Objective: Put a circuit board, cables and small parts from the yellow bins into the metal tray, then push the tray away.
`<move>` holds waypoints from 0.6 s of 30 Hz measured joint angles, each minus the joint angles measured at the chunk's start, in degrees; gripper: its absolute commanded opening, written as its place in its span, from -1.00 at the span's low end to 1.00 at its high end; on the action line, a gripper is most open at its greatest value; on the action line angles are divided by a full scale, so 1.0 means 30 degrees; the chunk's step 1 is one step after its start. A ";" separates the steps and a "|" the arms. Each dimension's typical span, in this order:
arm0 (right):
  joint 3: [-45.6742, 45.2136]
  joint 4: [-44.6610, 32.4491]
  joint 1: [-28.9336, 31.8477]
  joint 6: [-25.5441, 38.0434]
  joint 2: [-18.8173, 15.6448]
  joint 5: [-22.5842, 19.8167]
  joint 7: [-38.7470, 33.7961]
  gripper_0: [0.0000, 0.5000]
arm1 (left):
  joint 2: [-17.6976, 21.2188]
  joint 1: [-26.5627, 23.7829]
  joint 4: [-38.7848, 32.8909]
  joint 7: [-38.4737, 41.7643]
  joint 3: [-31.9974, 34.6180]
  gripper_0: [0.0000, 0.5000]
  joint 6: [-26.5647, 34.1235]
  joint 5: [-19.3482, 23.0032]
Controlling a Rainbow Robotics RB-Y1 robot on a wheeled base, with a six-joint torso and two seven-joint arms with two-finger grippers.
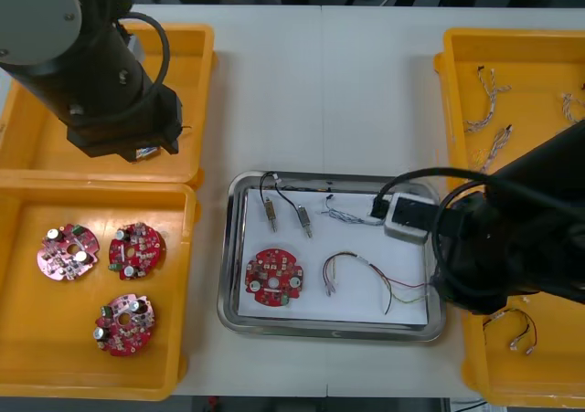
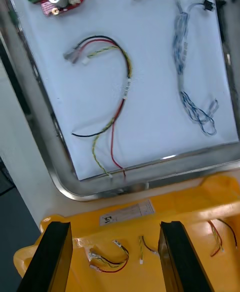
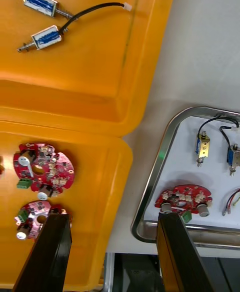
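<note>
Metal tray [image 1: 231, 248] stocked; left hand [image 3: 112, 218], right hand [image 2: 114, 224] spread above yellow bins [image 1: 37, 156].

Bare tabletop [image 1: 320, 92] lies open beyond the metal tray [image 1: 320, 331], between the yellow bins [image 1: 27, 339]. Inside the tray, a circuit board [image 1: 273, 279], cables [image 1: 366, 275] and small metal parts [image 1: 271, 213] leave plenty of free floor. The right arm [image 1: 521, 238] overhangs the tray's right rim; the left arm [image 1: 101, 74] covers part of the far left bin.
</note>
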 measured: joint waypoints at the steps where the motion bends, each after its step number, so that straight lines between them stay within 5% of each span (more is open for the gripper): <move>1: 0.0618 0.0073 -0.0381 -0.0003 0.0094 0.0004 0.0000 1.00 | 0.0245 0.0000 -0.0026 -0.0250 0.0073 1.00 0.0001 0.0172; 7: 0.2965 0.1396 -0.2100 -0.0006 0.1489 0.0039 0.0003 1.00 | 0.1261 0.0294 -0.0542 -0.1224 0.1019 1.00 0.0019 0.0811; 18: 0.6458 0.4841 -0.3830 -0.1554 0.4153 0.1036 0.0033 1.00 | 0.2153 0.4124 -0.3434 -0.2136 0.5006 1.00 0.0036 0.1042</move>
